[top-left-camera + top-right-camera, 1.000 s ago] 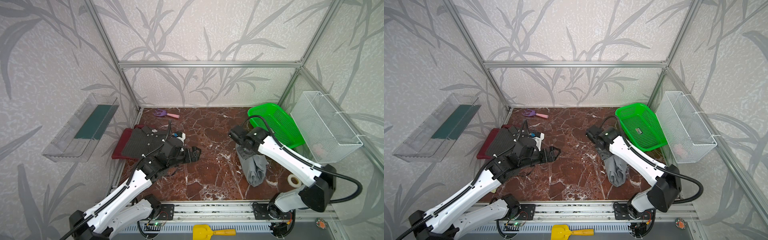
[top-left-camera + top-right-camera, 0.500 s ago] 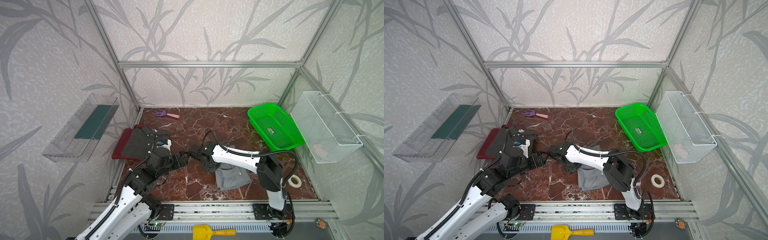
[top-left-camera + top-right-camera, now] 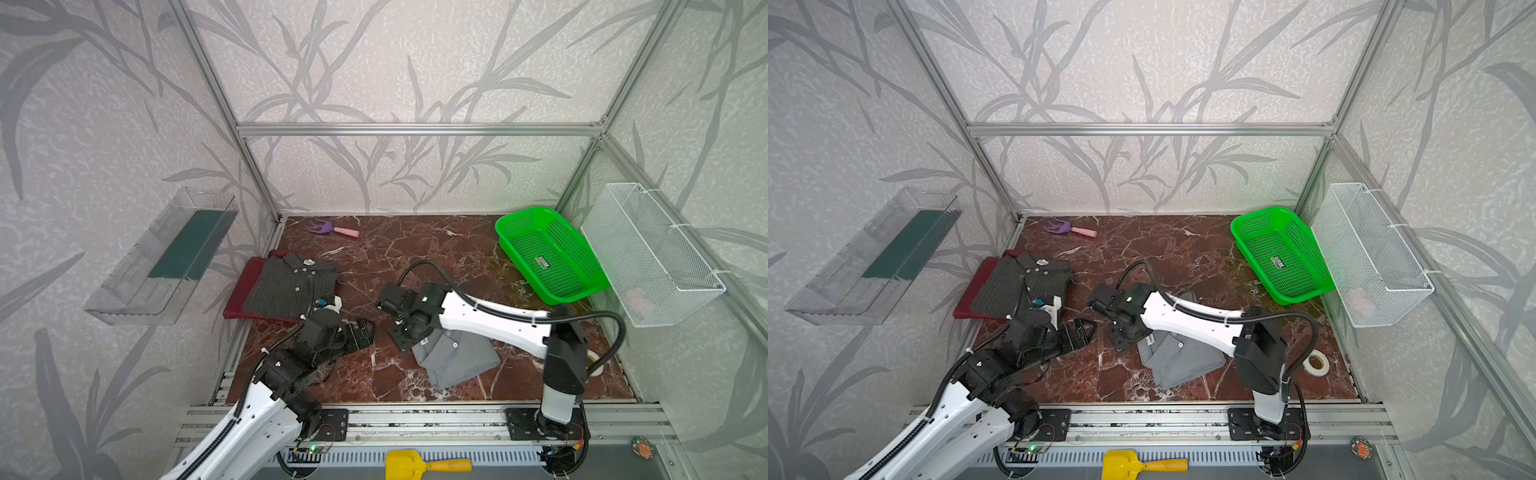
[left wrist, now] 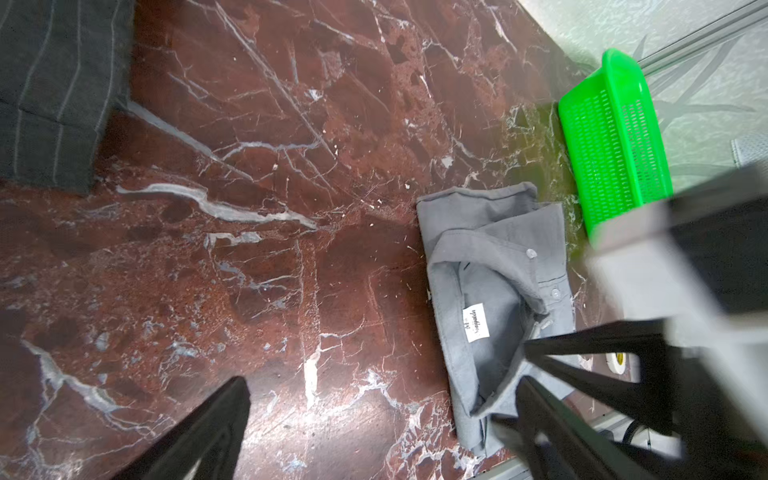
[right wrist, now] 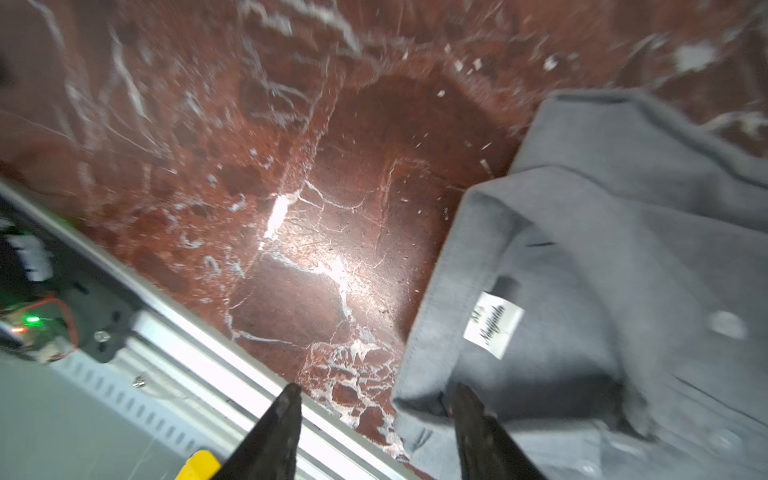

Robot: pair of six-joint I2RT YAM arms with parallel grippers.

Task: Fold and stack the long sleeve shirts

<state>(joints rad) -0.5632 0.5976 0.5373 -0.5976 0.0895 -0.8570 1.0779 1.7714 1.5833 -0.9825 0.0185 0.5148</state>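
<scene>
A folded light grey shirt [image 3: 453,355] lies on the marble table [image 3: 415,257], right of centre near the front. My right gripper [image 3: 402,337] stands open at its collar end. In the right wrist view [image 5: 376,419] one finger [image 5: 473,428] rests against the collar edge [image 5: 419,374] and the other hangs over bare marble. My left gripper [image 3: 361,334] is wide open just left of it, over bare marble [image 4: 374,424]. The dark grey pinstriped shirt [image 3: 291,286] lies folded on the maroon shirt [image 3: 243,291] at the left edge.
A green mesh basket [image 3: 548,255] leans at the back right beside a white wire basket [image 3: 652,253] on the wall. A tape roll [image 3: 1315,362] lies front right, a purple and pink toy [image 3: 332,228] at the back, and a yellow scoop [image 3: 415,465] beyond the front rail.
My right arm swung from the right side to the middle with the hanging grey shirt, laid it on the marble and opened its jaws. My left arm drew back toward the front.
</scene>
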